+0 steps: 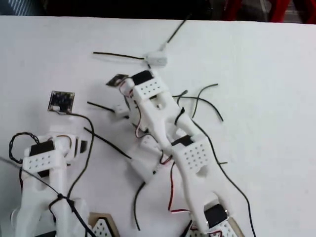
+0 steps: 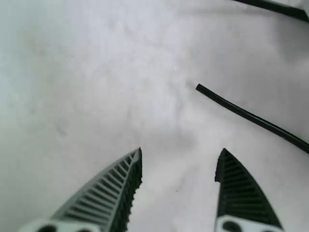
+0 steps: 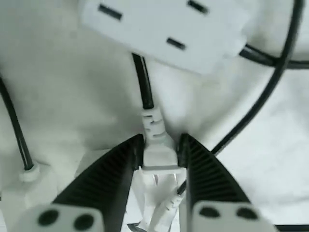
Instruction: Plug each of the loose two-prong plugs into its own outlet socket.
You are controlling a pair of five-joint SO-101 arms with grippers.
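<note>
Step in hand: one plug is gripped and not yet inserted. The right hand (image 3: 161,140) pinches a white two-prong plug (image 3: 155,153) by its flat sides, low over the desk (image 1: 276,89). The plug's black cord (image 3: 141,79) runs from the strain relief toward the white outlet block (image 3: 159,26) and slips under its edge. The block lies near, ahead of the hand and apart from the plug. The slots (image 3: 175,43) in view on its face look free. The prongs look to point back toward the wrist, away from the block, so the plug is likely the wrong way round for a straight push. The next move probably calls for turning or regripping the plug so the prongs face a slot pair. Then line up both prongs square to the face and press straight in. Risks: the block sits loose on the desk and may slide under the push, and the cord under it may tug the plug off line. A second white fitting (image 3: 28,175) with its own cord lies just beside the hand. It is likely another plug, but this can't be confirmed. The left hand (image 2: 178,154) is spread wide and holds nothing, over bare desk near a loose black cord (image 2: 251,116). It could brace the block. In the high view the right arm (image 1: 192,158) is stretched to mid-desk.
</note>
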